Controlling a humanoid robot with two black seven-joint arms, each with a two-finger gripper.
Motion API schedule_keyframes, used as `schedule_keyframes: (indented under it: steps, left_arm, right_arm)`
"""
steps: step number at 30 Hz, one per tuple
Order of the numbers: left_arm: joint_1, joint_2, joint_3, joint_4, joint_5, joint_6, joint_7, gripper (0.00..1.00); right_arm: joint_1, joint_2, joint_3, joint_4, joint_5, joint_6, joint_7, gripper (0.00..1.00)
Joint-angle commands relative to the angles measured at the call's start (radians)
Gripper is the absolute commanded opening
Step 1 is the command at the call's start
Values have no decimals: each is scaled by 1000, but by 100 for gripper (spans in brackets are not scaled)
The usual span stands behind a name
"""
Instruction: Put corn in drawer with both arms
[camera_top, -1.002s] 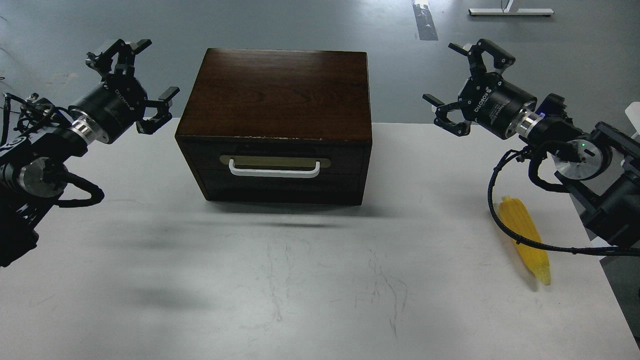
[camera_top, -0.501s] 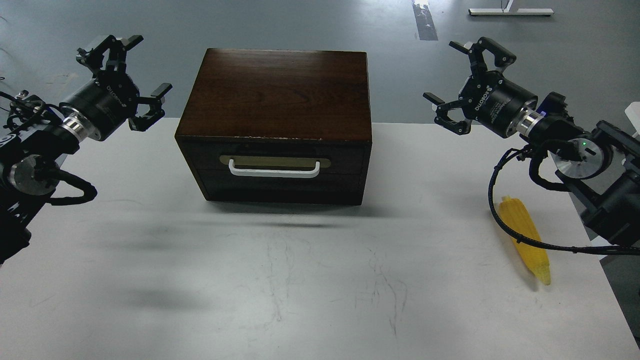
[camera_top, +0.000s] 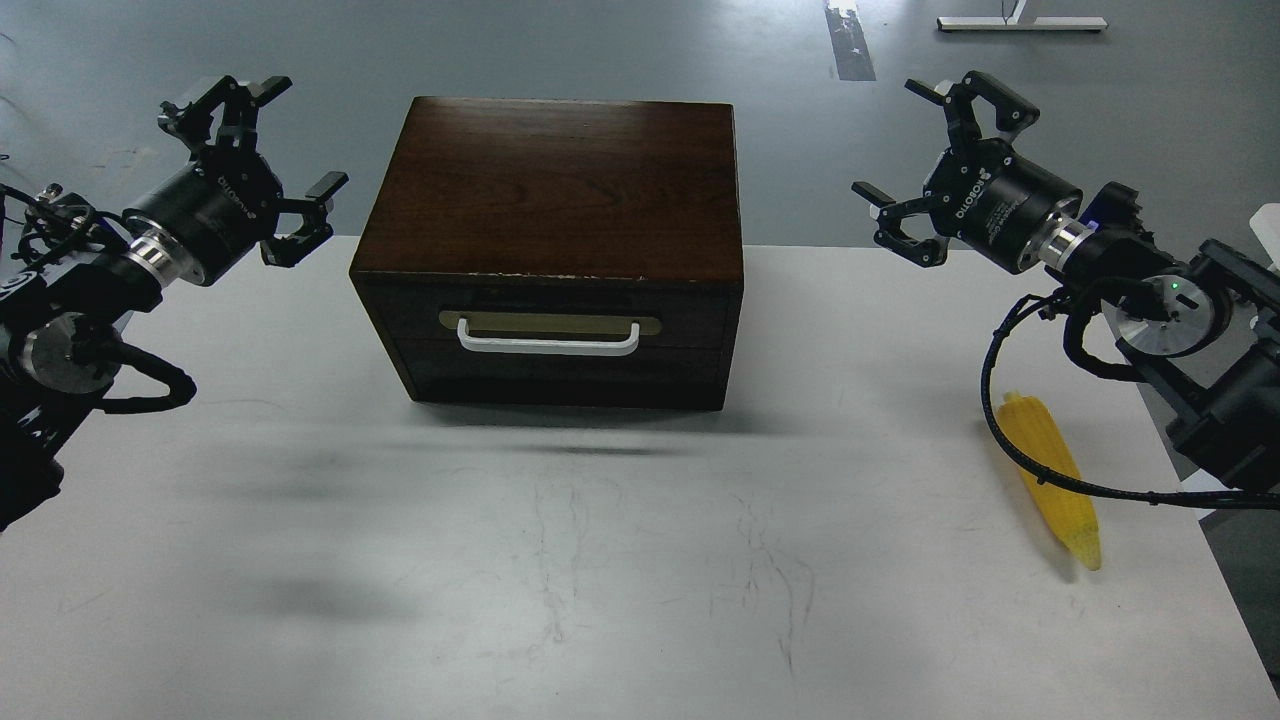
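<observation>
A dark brown wooden box (camera_top: 553, 245) sits toward the back of the white desk (camera_top: 600, 560), squarely in the middle. Its one wide drawer (camera_top: 560, 345) faces front and is pushed fully in, with a white bar handle (camera_top: 548, 340) mounted over a brass plate (camera_top: 550, 323).

The left tool (camera_top: 262, 165) hangs in the air just off the box's left side, near its upper rear corner, touching nothing. Its fingers (camera_top: 325, 187) are spread wide and nothing sits between them. The right tool (camera_top: 935, 160) is held up on the other side, well clear of the box's right wall, and it too is splayed wide with nothing in its grasp. Both tools point inward and away from the viewer, roughly mirroring each other.

The corn (camera_top: 1052, 478) lies flat on the desk near the right edge, well apart from the box and below the right arm. Its blunt end points toward the back, its tapered tip toward the front. A black cable (camera_top: 1000, 420) from the right arm loops down and crosses over the cob about midway along it.
</observation>
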Motion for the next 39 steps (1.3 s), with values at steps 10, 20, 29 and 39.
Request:
schedule_keyframes:
  steps: [10, 20, 29, 39]
  left_arm:
    - [-1, 9, 4, 0, 2, -1, -5, 98]
    - [-10, 34, 9, -43, 49, -3, -75, 98]
    - [-21, 120, 8, -202, 650, 307, -276, 98]
    - [-36, 270, 8, -483, 1107, 373, -276, 98]
  right_arm:
    - [-1, -2, -1, 2, 0, 0, 1, 100]
    - [-3, -8, -1, 2, 0, 0, 1, 100]
    - [-3, -17, 0, 3, 0, 0, 3, 100]
    - [-12, -54, 2, 28, 0, 0, 3, 100]
